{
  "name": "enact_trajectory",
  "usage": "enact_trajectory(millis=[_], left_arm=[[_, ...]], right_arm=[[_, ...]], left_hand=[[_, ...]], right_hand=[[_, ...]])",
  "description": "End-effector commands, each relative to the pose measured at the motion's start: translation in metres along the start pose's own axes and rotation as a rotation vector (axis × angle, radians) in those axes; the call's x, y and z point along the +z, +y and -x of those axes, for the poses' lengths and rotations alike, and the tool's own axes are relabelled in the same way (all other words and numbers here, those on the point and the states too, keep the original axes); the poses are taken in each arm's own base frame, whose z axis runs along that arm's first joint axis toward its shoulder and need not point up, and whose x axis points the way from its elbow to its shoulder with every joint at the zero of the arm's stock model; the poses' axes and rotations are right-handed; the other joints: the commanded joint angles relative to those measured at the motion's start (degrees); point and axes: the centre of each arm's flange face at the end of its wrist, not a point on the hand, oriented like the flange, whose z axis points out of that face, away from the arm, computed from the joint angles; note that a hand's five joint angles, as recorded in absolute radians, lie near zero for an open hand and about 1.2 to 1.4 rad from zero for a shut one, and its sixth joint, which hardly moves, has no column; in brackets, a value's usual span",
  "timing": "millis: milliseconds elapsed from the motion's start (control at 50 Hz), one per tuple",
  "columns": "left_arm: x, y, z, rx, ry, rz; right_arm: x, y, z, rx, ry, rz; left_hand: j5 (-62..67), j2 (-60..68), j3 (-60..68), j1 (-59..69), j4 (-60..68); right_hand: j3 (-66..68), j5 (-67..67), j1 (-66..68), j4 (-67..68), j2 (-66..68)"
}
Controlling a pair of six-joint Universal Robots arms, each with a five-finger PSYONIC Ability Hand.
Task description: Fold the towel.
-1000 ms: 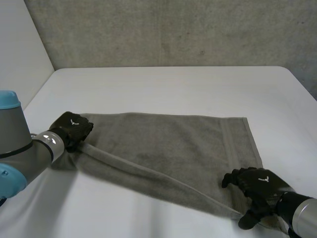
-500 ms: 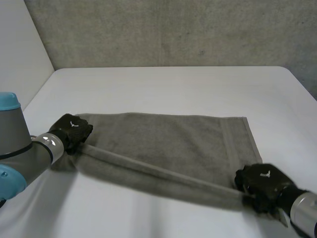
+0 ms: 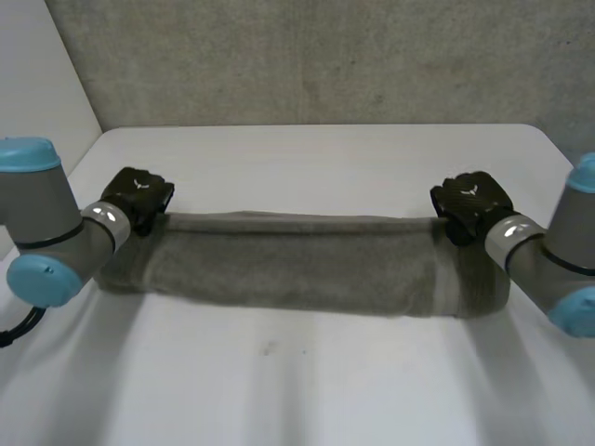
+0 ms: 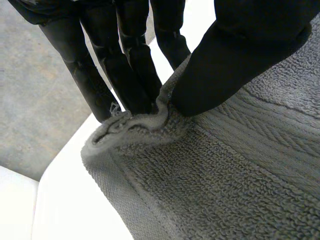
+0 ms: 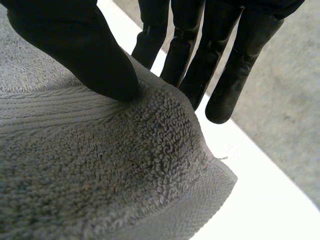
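The near edge of the grey towel has swung over to the far edge; it now lies doubled across mid-frame. The left robot hand and right robot hand each pinch a corner: set both down together, edges matched.

towel: grey terry, doubled over once lengthwise into a long narrow band, lying flat side to side across the white table, rounded fold on the near side, edges along the far side, far corners puckered up.
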Motion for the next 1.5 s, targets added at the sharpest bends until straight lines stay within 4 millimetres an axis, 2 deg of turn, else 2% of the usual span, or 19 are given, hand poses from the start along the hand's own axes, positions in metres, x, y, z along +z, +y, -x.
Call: enact_trajectory(millis=[20,180,200,220,240,260,300,360,480,560,660,740,840,1040,1140,1180,1240,1460,1500], left_arm=[[0.031,-0.002,0.004,0.0,-0.03,-0.046],[0.049,0.006,0.0,0.006,-0.042,-0.048],[0.049,0.007,-0.003,0.008,-0.033,-0.049],[0.049,0.007,-0.003,0.008,-0.033,-0.049],[0.049,0.006,-0.006,0.009,-0.028,-0.051],[0.048,0.003,-0.011,0.016,-0.016,-0.057],[0.046,-0.001,-0.017,0.022,-0.003,-0.065],[0.038,-0.011,-0.027,0.028,0.02,-0.078],[0.017,-0.026,-0.021,0.026,0.014,-0.09],[-0.013,-0.041,-0.014,0.017,0.01,-0.099],[-0.045,-0.041,-0.016,0.013,0.014,-0.089],[-0.066,-0.036,-0.021,0.019,-0.016,-0.125],[-0.076,-0.024,-0.031,0.021,-0.019,-0.132],[-0.083,-0.002,-0.04,-0.004,0.004,-0.073],[-0.084,0.0,-0.042,-0.01,0.008,-0.064],[-0.085,-0.001,-0.042,-0.01,0.008,-0.066],[-0.085,0.0,-0.042,-0.01,0.009,-0.065],[-0.088,0.001,-0.045,-0.011,0.015,-0.059],[-0.089,-0.001,-0.043,-0.01,0.009,-0.065]], right_arm=[[0.037,-0.005,0.002,-0.056,0.078,-0.142],[0.061,-0.001,0.007,-0.1,0.103,-0.19],[0.064,0.002,0.008,-0.112,0.102,-0.182],[0.064,0.002,0.008,-0.113,0.102,-0.182],[0.065,0.005,0.011,-0.126,0.103,-0.169],[0.064,0.006,0.013,-0.142,0.103,-0.16],[0.061,0.006,0.015,-0.147,0.102,-0.154],[0.05,-0.005,0.011,-0.142,0.11,-0.154],[0.022,-0.026,0.001,-0.094,0.109,-0.139],[-0.014,-0.038,0.003,0.012,0.048,-0.061],[-0.042,-0.027,0.007,0.095,-0.023,0.091],[-0.054,0.0,0.004,0.139,-0.048,0.202],[-0.052,0.019,0.005,0.154,-0.062,0.216],[-0.036,0.05,-0.004,0.156,0.0,0.217],[-0.035,0.058,-0.008,0.127,0.003,0.234],[-0.033,0.065,-0.011,0.103,0.007,0.252],[-0.033,0.066,-0.015,0.093,0.014,0.257],[-0.033,0.08,-0.074,0.056,0.167,0.291],[-0.039,0.086,-0.113,-0.004,0.272,0.324]], left_hand=[[10.8,10.39,10.33,12.9,10.23],[10.8,10.39,10.33,12.9,10.23],[-13.0,-13.41,-13.47,-10.89,-13.56],[-13.23,-13.64,-13.7,-11.13,-13.8],[-46.88,-47.29,-47.34,-44.77,-47.44],[-59.2,-59.61,-59.67,-57.1,-59.77],[-59.2,-59.61,-59.67,-57.1,-59.77],[-59.2,-59.61,-59.67,-57.1,-59.77],[-59.2,-59.61,-59.67,-57.1,-59.77],[-59.2,-59.61,-59.67,-57.1,-59.77],[-59.2,-59.61,-59.67,-57.1,-59.77],[-59.2,-59.61,-59.67,-57.1,-59.77],[-59.2,-59.61,-59.67,-57.1,-59.77],[-58.99,-59.4,-59.46,-56.88,-59.56],[-58.82,-59.23,-59.29,-56.71,-59.39],[-58.82,-59.23,-59.29,-56.71,-59.39],[-58.82,-59.23,-59.29,-56.71,-59.39],[-58.82,-59.23,-59.29,-56.71,-59.39],[-58.82,-59.23,-59.29,-56.71,-59.39]], right_hand=[[12.02,13.57,24.66,11.66,12.63],[12.02,13.57,24.66,11.66,12.63],[3.92,5.47,16.56,3.56,4.53],[3.84,5.39,16.48,3.48,4.45],[-32.63,-31.08,-19.99,-32.99,-32.02],[-56.97,-55.43,-44.34,-57.33,-56.36],[-57.98,-56.43,-45.34,-58.34,-57.37],[-57.98,-56.43,-45.34,-58.34,-57.37],[-57.98,-56.43,-45.34,-58.34,-57.37],[-57.98,-56.43,-45.34,-58.34,-57.37],[-57.98,-56.43,-45.34,-58.34,-57.37],[-49.52,-47.97,-36.88,-49.88,-48.91],[-36.39,-34.85,-23.76,-36.76,-35.79],[-24.27,-22.73,-11.64,-24.63,-23.66],[-11.3,-9.75,1.34,-11.66,-10.69],[3.91,5.46,16.55,3.55,4.52],[12.02,13.57,24.66,11.66,12.63],[12.02,13.57,24.66,11.66,12.63],[12.02,13.57,24.66,11.66,12.63]])
